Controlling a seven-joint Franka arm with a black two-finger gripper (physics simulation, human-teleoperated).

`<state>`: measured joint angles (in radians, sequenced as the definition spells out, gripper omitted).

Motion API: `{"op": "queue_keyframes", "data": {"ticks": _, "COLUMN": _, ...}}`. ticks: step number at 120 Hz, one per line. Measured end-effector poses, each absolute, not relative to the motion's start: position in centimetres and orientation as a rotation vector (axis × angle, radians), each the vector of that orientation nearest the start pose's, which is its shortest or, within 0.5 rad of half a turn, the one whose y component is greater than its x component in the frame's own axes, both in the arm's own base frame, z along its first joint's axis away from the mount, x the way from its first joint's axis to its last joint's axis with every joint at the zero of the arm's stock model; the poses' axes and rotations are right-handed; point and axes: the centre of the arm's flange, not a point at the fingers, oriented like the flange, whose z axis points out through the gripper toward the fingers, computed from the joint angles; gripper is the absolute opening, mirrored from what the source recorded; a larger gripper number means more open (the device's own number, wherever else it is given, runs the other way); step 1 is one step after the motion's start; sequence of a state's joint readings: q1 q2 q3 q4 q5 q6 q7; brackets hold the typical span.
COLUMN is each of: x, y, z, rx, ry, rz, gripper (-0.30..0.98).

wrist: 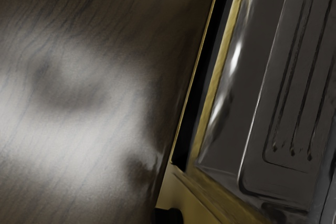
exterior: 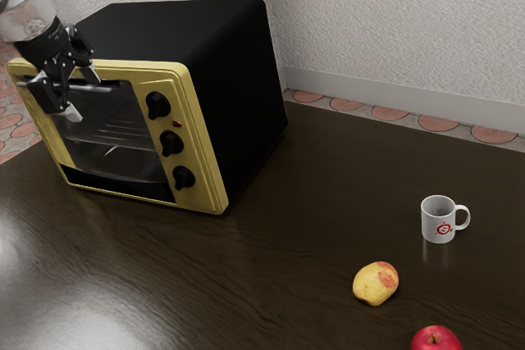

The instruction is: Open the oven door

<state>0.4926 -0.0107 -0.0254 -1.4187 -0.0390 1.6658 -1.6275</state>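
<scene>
At the exterior view's left, the gripper (exterior: 83, 94) is at the front of the oven, its two fingers spread well apart, with nothing seen clamped between them. One fingertip (exterior: 91, 75) is near the dark handle (exterior: 113, 84) at the top of the door; the other (exterior: 73, 113) is lower, in front of the glass. Whether either touches, I cannot tell. The oven door (exterior: 111, 133) looks shut, set in the yellow front of the oven (exterior: 234, 75), which stands by the tabletop's far corner; the wrist view looks down past its glass and yellow trim to the tabletop (wrist: 100, 98).

The step in hand, I judge, is taking the handle. Bring the fingers to either side of the bar, square to it, and close only once it is well between the pads. The door probably hinges along its lower edge, so the pull should go outward, then down in an arc, with the wrist turning along; a straight tug might slip off or drag the oven.

Further right come three black knobs (exterior: 171, 143) with a small red mark beside them, and no lettering I can read. Out on the tabletop lie a yellow-and-red fruit (exterior: 376, 284) and, nearer, a red apple (exterior: 435, 339). Between the apple and the tabletop's far edge stands a white mug (exterior: 431, 210) bearing a round red logo (exterior: 444, 229), too small to make out
</scene>
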Motion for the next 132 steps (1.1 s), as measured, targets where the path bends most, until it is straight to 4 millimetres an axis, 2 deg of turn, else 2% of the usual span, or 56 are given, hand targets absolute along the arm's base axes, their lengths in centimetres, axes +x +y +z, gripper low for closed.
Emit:
{"op": "queue_keyframes", "data": {"ticks": 12, "x": 50.3, "y": 27.1, "z": 70.8, "rx": 1.389, "ry": 2.562, "rz": 0.329, "gripper": 0.69}}
{"op": "queue_keyframes", "data": {"ticks": 24, "x": 49.6, "y": 28.9, "z": 71.1, "rx": 1.313, "ry": 2.567, "rz": 0.369, "gripper": 0.69}}
{"op": "queue_keyframes", "data": {"ticks": 58, "x": 47.4, "y": 34.1, "z": 69.9, "rx": 1.15, "ry": 2.617, "rz": 0.384, "gripper": 0.69}}
{"op": "queue_keyframes", "data": {"ticks": 69, "x": 46.9, "y": 35.2, "z": 70.0, "rx": 1.125, "ry": 2.619, "rz": 0.411, "gripper": 0.69}}
{"op": "queue_keyframes", "data": {"ticks": 85, "x": 46.7, "y": 34.7, "z": 69.4, "rx": 1.131, "ry": 2.604, "rz": 0.442, "gripper": 0.69}}
{"op": "queue_keyframes", "data": {"ticks": 119, "x": 48.6, "y": 33.9, "z": 68.7, "rx": 1.167, "ry": 2.551, "rz": 0.488, "gripper": 0.69}}
{"op": "queue_keyframes", "data": {"ticks": 132, "x": 49.3, "y": 33.2, "z": 67.2, "rx": 1.192, "ry": 2.55, "rz": 0.46, "gripper": 0.69}}
